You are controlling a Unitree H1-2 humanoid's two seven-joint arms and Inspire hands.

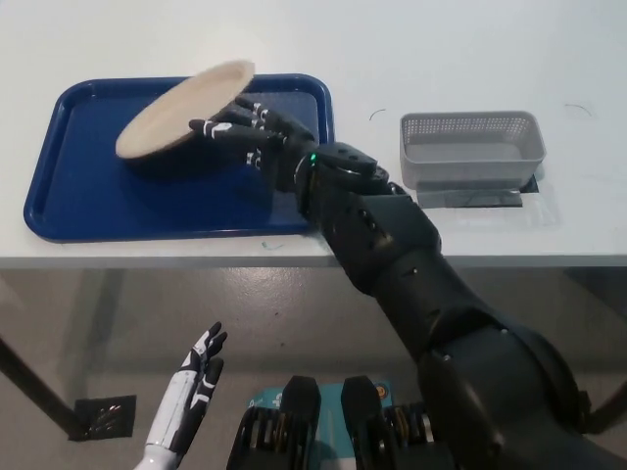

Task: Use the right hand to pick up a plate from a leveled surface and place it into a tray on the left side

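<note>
Black right hand (250,137) reaches in over the blue tray (88,201) from the right, arm crossing the table's (441,49) front edge. Fingers (211,128) stretched out toward the left, spread under the beige plate (181,110); they look extended along the plate's underside, supporting it, and a firm clasp on the rim is not visible, so cannot tell if the hand actually grips. Plate is inside the tray's outline, over its upper middle part, strongly tilted: the right edge is raised near the tray's far rim, the left edge is low, near or touching the tray floor; contact there can't be confirmed. Dark shadow sits under the plate on the tray. Tray lies flat on the white table at the left side, its front rim close to the table edge. Grey mesh basket (470,147) stands on the table right of the tray, well apart from it, with a dark flat piece (470,199) under its front. White left hand (191,387) rests low at the lower left, below table level, over the floor, fingers apart and straight, holding nothing.
</note>
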